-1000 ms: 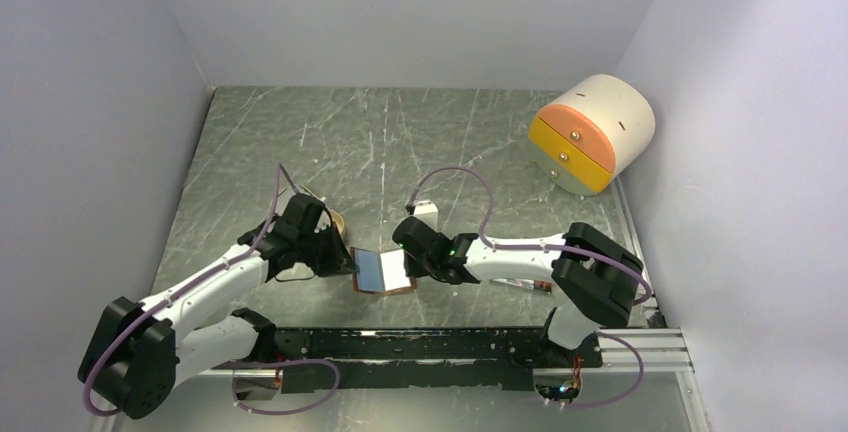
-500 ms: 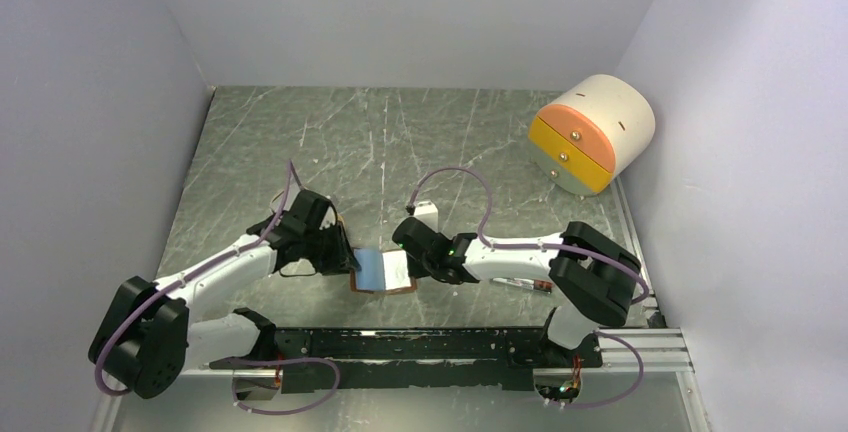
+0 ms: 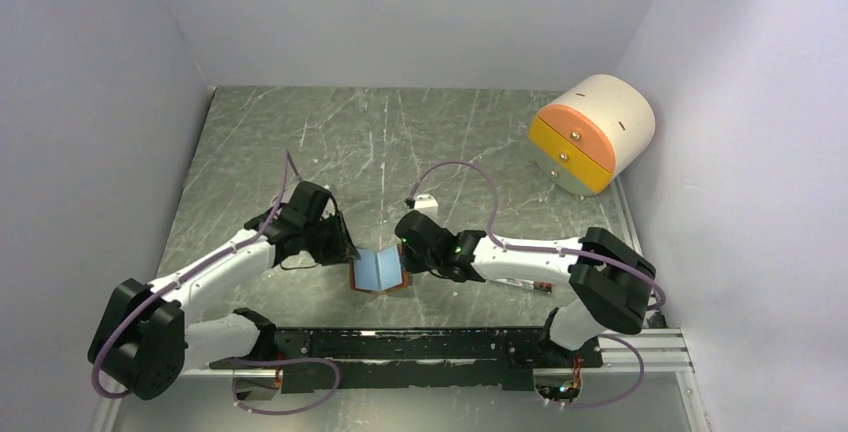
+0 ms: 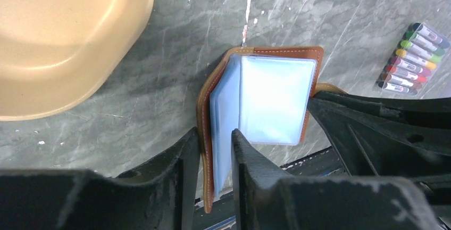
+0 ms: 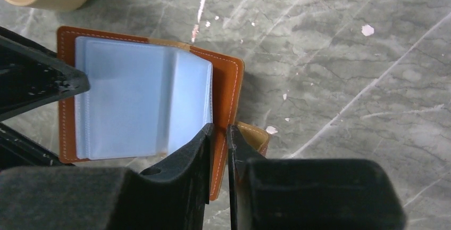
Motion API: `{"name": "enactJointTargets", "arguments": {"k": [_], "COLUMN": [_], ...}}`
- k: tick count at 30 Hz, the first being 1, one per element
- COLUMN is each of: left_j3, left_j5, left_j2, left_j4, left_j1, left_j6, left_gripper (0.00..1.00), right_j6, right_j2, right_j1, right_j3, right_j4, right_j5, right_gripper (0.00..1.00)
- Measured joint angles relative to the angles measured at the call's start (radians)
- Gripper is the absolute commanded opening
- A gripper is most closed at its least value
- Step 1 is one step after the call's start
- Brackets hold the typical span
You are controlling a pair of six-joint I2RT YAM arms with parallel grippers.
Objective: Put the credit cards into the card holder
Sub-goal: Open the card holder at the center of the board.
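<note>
The card holder [image 3: 378,270] is brown leather and stands half open like a book between both grippers. Pale blue sheets fill its inside [image 5: 133,102]; I cannot tell whether they are cards or sleeves. My left gripper [image 3: 350,255] is closing on its left flap and the blue sheets there, as the left wrist view shows for gripper [image 4: 215,134] and holder [image 4: 266,102]. My right gripper [image 3: 405,257] is shut on the leather edge of the right flap, as the right wrist view shows for gripper [image 5: 219,129] and flap [image 5: 230,81]. No loose credit cards are in view.
A tan bowl [image 4: 64,33] sits just behind the left gripper. A pack of coloured pens [image 4: 412,59] lies to the right under the right arm [image 3: 525,285]. A round cream drawer unit [image 3: 590,132] stands at the back right. A black rail [image 3: 430,344] runs along the front edge.
The holder lay nearly flat a second ago; its two flaps are now raised toward each other. Both grippers have moved only a little.
</note>
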Motion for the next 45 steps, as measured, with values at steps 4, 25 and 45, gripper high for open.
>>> {"name": "enactJointTargets", "arguments": {"k": [4,25,45], "left_j3": [0.005,0.024,0.054], "left_j5": [-0.003,0.042,0.062], "left_j2": [0.025,0.136,0.132], "left_j4": [-0.001,0.086,0.084], "left_j1": [0.000,0.000,0.000], "left_j6": [0.006,0.035,0.034], "left_gripper": [0.28,0.13,0.09], "right_j6": [0.007,0.008,0.010], "right_j2": [-0.015,0.017,0.047], "right_j1": [0.001,0.024,0.058], "right_j3": [0.029,0.064,0.113], "right_j4": [-0.020,0.133,0.076], "right_j5": [-0.002,-0.151,-0.072], "right_gripper": [0.25,0.15,0.23]}}
